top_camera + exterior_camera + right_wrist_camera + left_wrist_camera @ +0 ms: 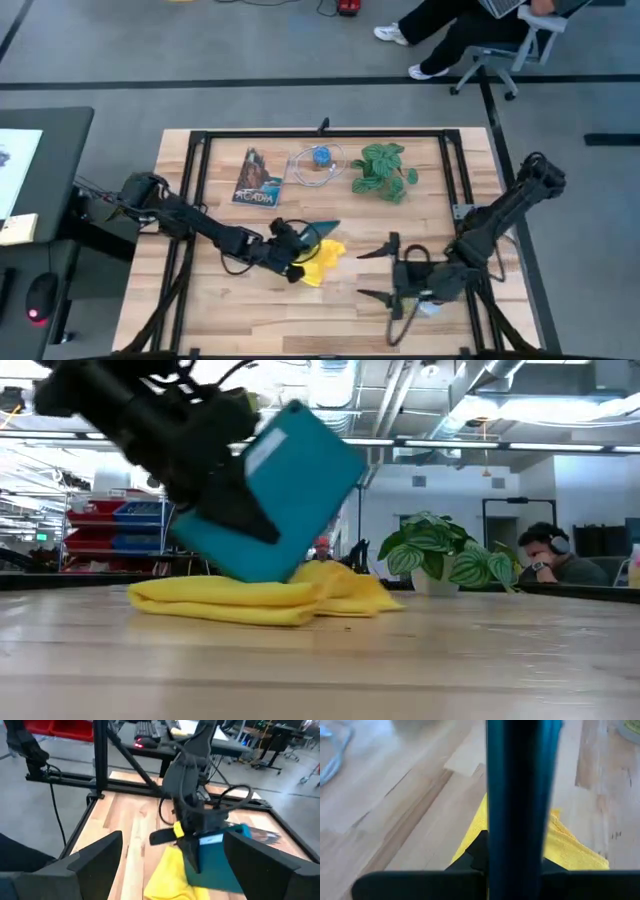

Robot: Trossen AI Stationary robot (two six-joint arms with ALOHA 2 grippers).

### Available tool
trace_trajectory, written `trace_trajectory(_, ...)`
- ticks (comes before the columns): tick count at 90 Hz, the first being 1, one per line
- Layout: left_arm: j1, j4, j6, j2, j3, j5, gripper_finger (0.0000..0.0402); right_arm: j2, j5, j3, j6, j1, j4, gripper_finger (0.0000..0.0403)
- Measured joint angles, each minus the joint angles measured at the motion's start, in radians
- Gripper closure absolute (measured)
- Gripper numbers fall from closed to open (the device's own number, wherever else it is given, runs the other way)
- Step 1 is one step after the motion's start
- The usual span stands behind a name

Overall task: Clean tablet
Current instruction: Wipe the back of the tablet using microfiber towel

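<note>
My left gripper (296, 238) is clamped on the tablet (290, 485), holding it tilted on the cloth (260, 600) mid-desk. My right gripper (372, 272) waits wide open and empty near the front edge.

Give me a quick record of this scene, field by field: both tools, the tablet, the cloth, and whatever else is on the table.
left tool: shut on the tablet, over the cloth
tablet: teal back showing, tilted, held above the cloth
cloth: yellow, crumpled, on the table
right tool: open, empty, beside the cloth
booklet: flat, far side
plant: far side
white cable: between booklet and plant
</note>
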Motion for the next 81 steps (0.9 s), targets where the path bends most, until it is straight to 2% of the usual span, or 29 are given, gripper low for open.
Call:
trace_trajectory(25,-0.065,0.005,0.036,-0.119,-0.002,-0.022,0.0391,0.203,-0.102,0.088,0.029,-0.081,-0.006,0.0075)
trace_trajectory(49,-0.122,-0.042,0.017,-0.183,-0.008,-0.050,0.0391,0.387,-0.114,0.136,0.112,-0.110,0.023,0.0075)
trace_trajectory(69,-0.157,-0.083,-0.100,-0.194,-0.072,-0.067,0.0391,0.506,-0.117,0.166,0.225,-0.146,0.060,0.0075)
trace_trajectory(81,-0.186,-0.188,-0.192,-0.227,-0.073,-0.076,0.0391,0.586,-0.157,0.189,0.236,-0.196,0.093,0.0076)
